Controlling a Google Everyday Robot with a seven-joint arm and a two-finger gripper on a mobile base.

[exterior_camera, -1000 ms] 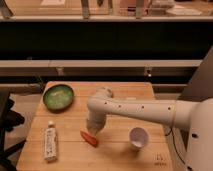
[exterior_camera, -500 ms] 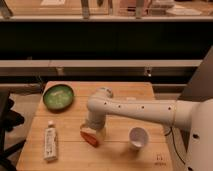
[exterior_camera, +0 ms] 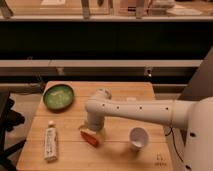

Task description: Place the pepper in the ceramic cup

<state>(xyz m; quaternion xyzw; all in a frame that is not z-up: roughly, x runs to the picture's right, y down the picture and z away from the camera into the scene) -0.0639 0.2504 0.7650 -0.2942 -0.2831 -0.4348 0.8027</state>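
Pepper (exterior_camera: 90, 138) lay on the wooden table (exterior_camera: 125, 92), between the white tube (exterior_camera: 50, 143) and the ceramic cup (exterior_camera: 138, 137), well apart from the cup. It looked light, glossy and likely slippery, so a hold across its middle seemed wisest. The gripper (exterior_camera: 93, 129) hung right over it from the steeply down-bent arm, jaws spread wide and apparently holding nothing, though the wrist hid much of them.

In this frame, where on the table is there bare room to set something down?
Free: the table's back right corner behind the arm, and the front strip between the white tube and the ceramic cup. Crowded: the centre, where the pincer hangs just above the pepper. The green bowl fills the back left.
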